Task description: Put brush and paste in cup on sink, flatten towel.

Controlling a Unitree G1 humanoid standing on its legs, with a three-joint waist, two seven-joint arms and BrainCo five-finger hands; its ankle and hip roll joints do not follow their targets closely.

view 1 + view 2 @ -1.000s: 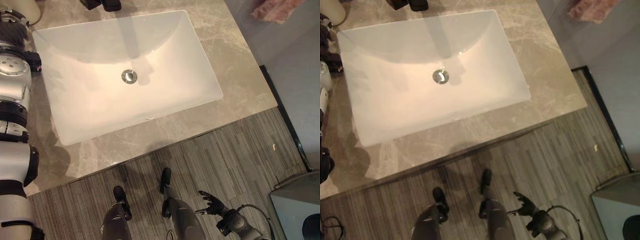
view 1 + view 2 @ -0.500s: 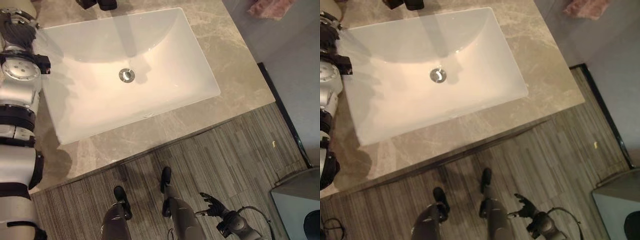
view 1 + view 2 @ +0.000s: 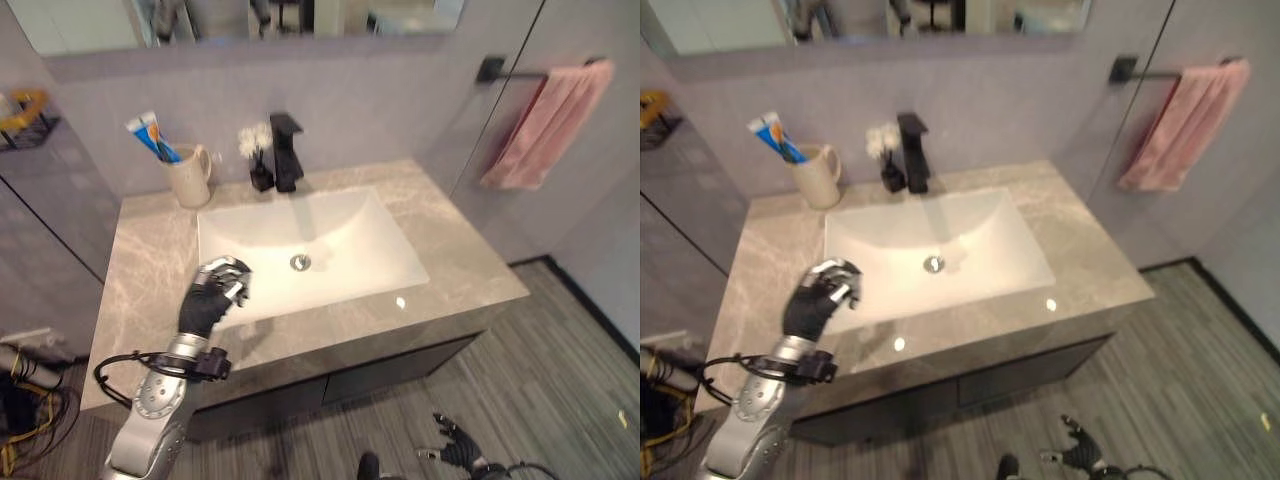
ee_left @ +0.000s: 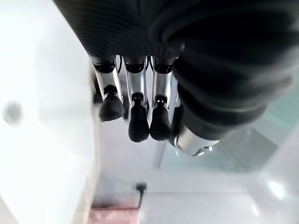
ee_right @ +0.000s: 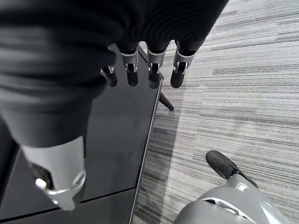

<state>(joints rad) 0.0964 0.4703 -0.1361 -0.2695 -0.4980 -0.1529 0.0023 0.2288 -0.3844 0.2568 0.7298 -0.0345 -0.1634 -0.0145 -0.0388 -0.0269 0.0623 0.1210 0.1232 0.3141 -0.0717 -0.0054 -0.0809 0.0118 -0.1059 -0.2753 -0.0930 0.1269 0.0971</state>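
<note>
Left eye view. We see the cream ceramic cup (image 3: 186, 176) standing upright at the far left of the grey marbled stone counter (image 3: 470, 268), just beside the far left corner of the white rectangular basin (image 3: 345, 245). The blue-and-white toothpaste tube (image 3: 140, 131) and a slim blue brush (image 3: 165, 150) already lean out of it, so we judge that step done. The left hand (image 3: 212, 295) hovers over the near left rim of the basin with its fingers curled and nothing in them. The right hand (image 3: 458, 452) hangs low, near the floor at the near right, fingers spread.

Right eye view. We note the pink terry towel (image 3: 1178, 122) draped on the black wall bar (image 3: 1140, 71) at the far right, well apart from both hands; its lower edge looks fairly even, but we take the towel as the part left to flatten. A matt black tap (image 3: 911, 148) stands behind the basin, a small vase of white flowers (image 3: 885, 150) just to its left.

Left wrist view. The left hand's dark-tipped fingers (image 4: 138, 122) fold toward the palm, empty.

Right wrist view. The right hand's fingers (image 5: 152, 70) hang straight and relaxed above the striped grey floor (image 5: 243, 70).
</note>
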